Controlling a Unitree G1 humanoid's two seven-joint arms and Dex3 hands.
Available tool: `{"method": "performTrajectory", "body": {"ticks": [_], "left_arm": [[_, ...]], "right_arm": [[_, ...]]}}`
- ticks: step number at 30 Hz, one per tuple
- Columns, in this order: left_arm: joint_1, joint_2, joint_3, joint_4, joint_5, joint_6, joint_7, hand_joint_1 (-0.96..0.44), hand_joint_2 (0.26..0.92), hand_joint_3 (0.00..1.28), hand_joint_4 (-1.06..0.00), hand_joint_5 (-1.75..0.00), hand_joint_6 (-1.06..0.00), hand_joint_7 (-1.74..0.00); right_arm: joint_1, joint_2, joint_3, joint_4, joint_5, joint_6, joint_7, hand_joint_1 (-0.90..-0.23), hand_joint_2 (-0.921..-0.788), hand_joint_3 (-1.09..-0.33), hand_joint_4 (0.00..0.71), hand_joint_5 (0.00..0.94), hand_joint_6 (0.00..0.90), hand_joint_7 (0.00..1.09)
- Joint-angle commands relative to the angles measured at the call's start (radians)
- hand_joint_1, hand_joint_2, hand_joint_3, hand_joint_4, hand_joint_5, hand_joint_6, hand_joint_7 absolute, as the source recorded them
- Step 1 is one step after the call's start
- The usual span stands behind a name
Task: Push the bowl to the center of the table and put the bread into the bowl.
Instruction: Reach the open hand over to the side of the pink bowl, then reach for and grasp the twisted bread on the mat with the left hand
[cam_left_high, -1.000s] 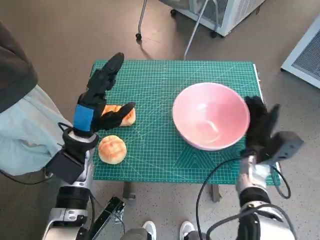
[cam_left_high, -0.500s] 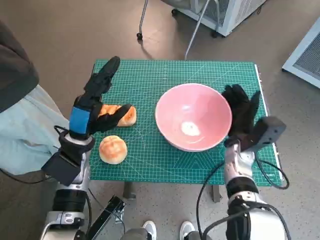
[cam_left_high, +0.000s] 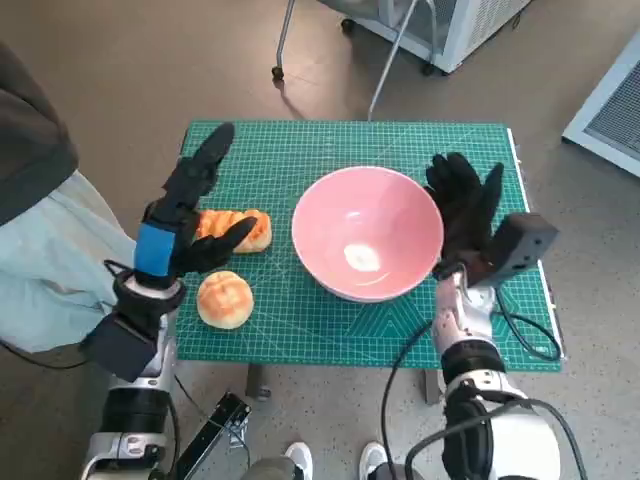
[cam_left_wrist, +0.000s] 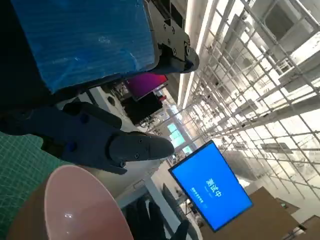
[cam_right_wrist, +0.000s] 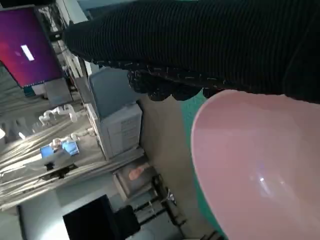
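The right robot hand (cam_left_high: 462, 203), fingers spread flat and gripping nothing, presses the bowl (cam_left_high: 367, 232) toward the worktop (cam_left_high: 300, 150) centre; the left robot hand (cam_left_high: 192, 205), open and empty, must next grasp bread (cam_left_high: 225, 298).

Pink round bowl (cam_left_high: 367, 246), upright and empty, near the middle of the bench. Two breads to its left: long golden-brown bread (cam_left_high: 245, 229), partly hidden, and round pale bun (cam_left_high: 224, 299) nearer the front edge, apart from the bowl.
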Motion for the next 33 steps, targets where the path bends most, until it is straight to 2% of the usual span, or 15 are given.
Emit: {"method": "performTrajectory", "body": {"ticks": [1,5,9,11,13,15,17,21,24,29,33], "left_arm": [[0.021,0.027,0.023,-0.007,-0.009,0.001,-0.002,-0.43,0.921,0.29,-0.28,0.00,-0.35,-0.08],[0.024,0.053,0.039,0.007,0.024,-0.008,0.015,-0.44,0.921,0.29,-0.28,0.00,-0.35,-0.07],[0.013,0.121,0.056,0.031,0.146,0.002,0.074,-0.44,0.921,0.30,-0.26,0.00,-0.33,-0.05],[0.006,0.165,0.059,0.033,0.238,0.023,0.121,-0.45,0.921,0.31,-0.24,0.00,-0.32,-0.04],[-0.005,0.216,0.055,0.031,0.329,0.068,0.157,-0.46,0.921,0.31,-0.22,0.00,-0.31,-0.04],[-0.017,0.255,0.043,0.033,0.381,0.107,0.170,-0.47,0.921,0.30,-0.20,0.00,-0.30,-0.03],[-0.033,0.282,0.029,0.037,0.407,0.139,0.165,-0.47,0.921,0.27,-0.19,0.00,-0.30,-0.03],[-0.073,0.320,-0.010,0.046,0.440,0.222,0.133,-0.48,0.921,0.19,-0.17,0.00,-0.29,-0.02],[-0.105,0.337,-0.047,0.051,0.470,0.277,0.115,-0.48,0.921,0.15,-0.15,0.00,-0.29,-0.01],[-0.168,0.354,-0.112,0.079,0.518,0.337,0.092,-0.45,0.917,0.06,-0.14,0.00,-0.28,-0.01],[-0.216,0.362,-0.163,0.109,0.558,0.368,0.078,-0.42,0.903,0.03,-0.13,0.00,-0.28,-0.01]], "right_arm": [[-0.001,-0.013,0.010,0.007,-0.023,0.000,-0.013,-0.514,-0.921,-0.859,0.204,0.015,0.097,0.56],[-0.012,-0.032,0.038,-0.005,-0.060,-0.043,-0.036,-0.510,-0.921,-0.865,0.209,0.016,0.097,0.56],[-0.025,-0.059,0.082,-0.028,-0.114,-0.110,-0.062,-0.530,-0.921,-0.864,0.211,0.015,0.095,0.57],[-0.029,-0.069,0.098,-0.042,-0.130,-0.148,-0.062,-0.542,-0.921,-0.859,0.215,0.016,0.095,0.57],[-0.034,-0.080,0.126,-0.063,-0.158,-0.199,-0.065,-0.557,-0.921,-0.854,0.219,0.017,0.092,0.58],[-0.034,-0.089,0.143,-0.086,-0.165,-0.247,-0.040,-0.573,-0.921,-0.850,0.221,0.017,0.083,0.58],[-0.032,-0.094,0.148,-0.111,-0.150,-0.288,0.012,-0.587,-0.921,-0.846,0.226,0.016,0.067,0.60],[-0.016,-0.093,0.169,-0.194,-0.104,-0.383,0.161,-0.616,-0.921,-0.841,0.234,0.012,0.027,0.67],[0.000,-0.088,0.189,-0.264,-0.052,-0.422,0.282,-0.635,-0.921,-0.839,0.237,0.010,0.008,0.71],[0.037,-0.085,0.231,-0.397,0.025,-0.438,0.439,-0.662,-0.921,-0.821,0.247,0.013,0.004,0.76],[0.074,-0.079,0.260,-0.496,0.060,-0.421,0.495,-0.674,-0.921,-0.798,0.246,0.012,0.000,0.81]]}}
